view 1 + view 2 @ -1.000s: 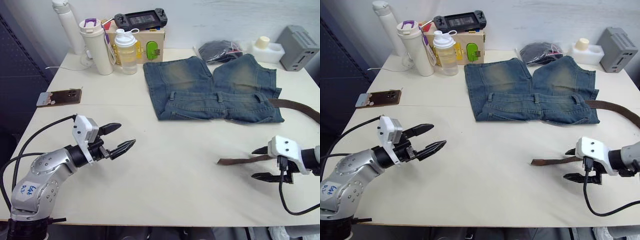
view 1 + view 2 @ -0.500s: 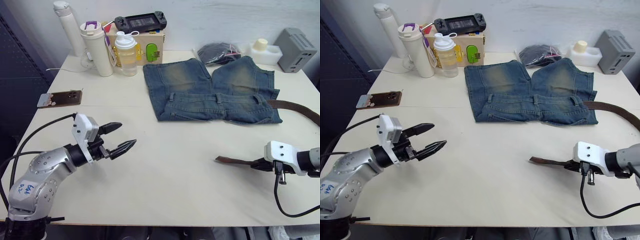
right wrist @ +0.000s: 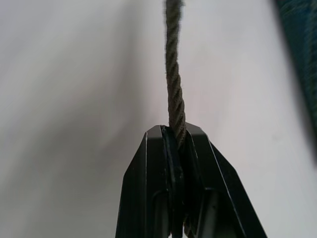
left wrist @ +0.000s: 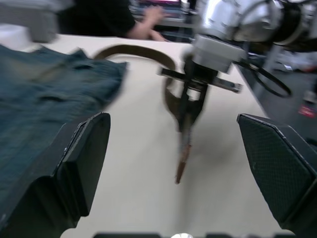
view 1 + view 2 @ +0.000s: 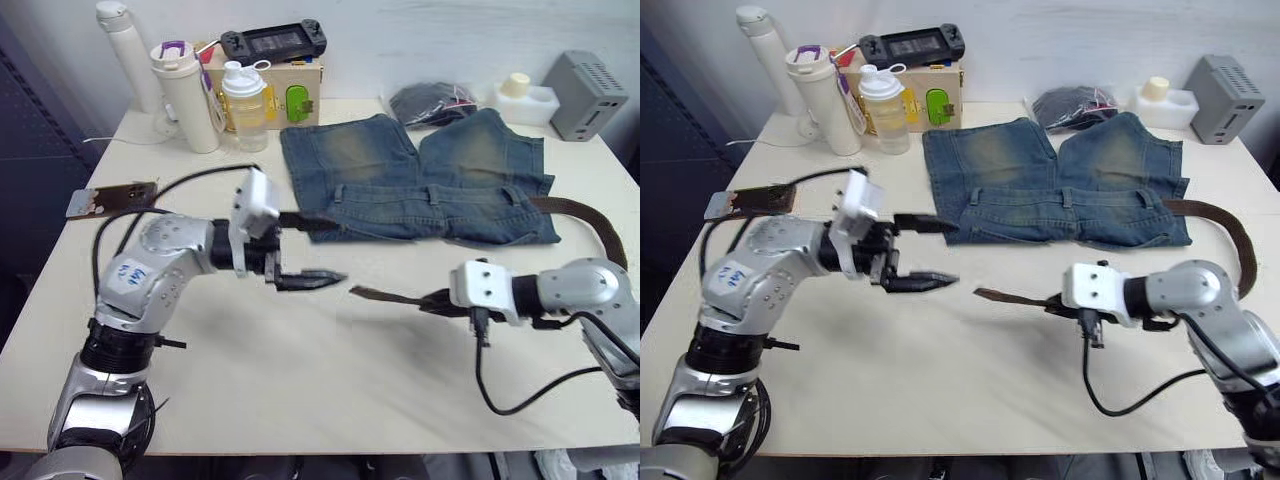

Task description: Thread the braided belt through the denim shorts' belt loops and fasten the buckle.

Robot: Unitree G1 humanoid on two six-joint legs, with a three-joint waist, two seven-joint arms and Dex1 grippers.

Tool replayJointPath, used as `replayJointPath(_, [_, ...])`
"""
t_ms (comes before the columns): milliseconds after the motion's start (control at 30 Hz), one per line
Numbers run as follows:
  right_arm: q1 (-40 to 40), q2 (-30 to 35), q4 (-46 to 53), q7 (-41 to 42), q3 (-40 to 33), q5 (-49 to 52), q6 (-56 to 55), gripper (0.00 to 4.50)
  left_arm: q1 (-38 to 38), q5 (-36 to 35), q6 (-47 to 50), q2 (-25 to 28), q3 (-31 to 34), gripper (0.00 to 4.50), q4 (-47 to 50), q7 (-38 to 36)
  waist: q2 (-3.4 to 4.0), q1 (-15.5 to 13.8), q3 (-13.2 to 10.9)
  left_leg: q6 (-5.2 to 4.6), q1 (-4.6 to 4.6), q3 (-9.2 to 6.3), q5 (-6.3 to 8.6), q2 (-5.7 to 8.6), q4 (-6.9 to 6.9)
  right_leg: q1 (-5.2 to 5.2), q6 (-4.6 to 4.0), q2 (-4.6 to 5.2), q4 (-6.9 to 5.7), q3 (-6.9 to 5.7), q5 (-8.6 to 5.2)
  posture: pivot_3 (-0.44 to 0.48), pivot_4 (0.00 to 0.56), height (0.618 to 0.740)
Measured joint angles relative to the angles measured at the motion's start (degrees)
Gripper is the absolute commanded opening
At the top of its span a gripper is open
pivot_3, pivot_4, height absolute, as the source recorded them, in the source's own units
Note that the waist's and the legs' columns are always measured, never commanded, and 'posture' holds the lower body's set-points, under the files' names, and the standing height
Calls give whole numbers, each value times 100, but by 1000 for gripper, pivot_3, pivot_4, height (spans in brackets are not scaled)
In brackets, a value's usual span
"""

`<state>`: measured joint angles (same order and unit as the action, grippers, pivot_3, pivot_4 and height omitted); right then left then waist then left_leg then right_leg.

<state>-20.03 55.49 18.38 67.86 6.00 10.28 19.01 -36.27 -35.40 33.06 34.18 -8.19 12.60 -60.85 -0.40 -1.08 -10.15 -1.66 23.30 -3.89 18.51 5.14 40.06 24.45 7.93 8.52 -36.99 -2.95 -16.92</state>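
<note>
The right gripper (image 5: 437, 301) is clamped on the belt (image 5: 385, 296) just behind its free tip, which sticks out flat over the table (image 5: 330, 390) with its long axis running toward the left gripper (image 5: 305, 252). That gripper, jaws wide and empty, faces the tip across a small gap, so it is the nearer one to take the tip. Beyond both, the shorts lie flat, waistband toward the grippers, and the rest of the belt curls round past their right-hand corner.
</note>
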Motion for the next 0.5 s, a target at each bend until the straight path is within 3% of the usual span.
replayJointPath(300, [-219, -186, 484, -218, 94, 53, 549, 91, 182, 580, -527, -84, -271, 4500, -303, -266, -1, -56, -1, -4, 1, -5, -1, 12, 10, -6, 0, 4, 5, 6, 0, 0, 150, 682])
replayJointPath(500, [-219, -186, 616, -241, 93, 145, 727, 0, 181, 817, -760, -229, -364, 2577, -481, -305, -1, -35, -1, -4, 1, -4, -2, 7, 6, -4, 0, 2, 1, 4, 0, 0, 150, 682])
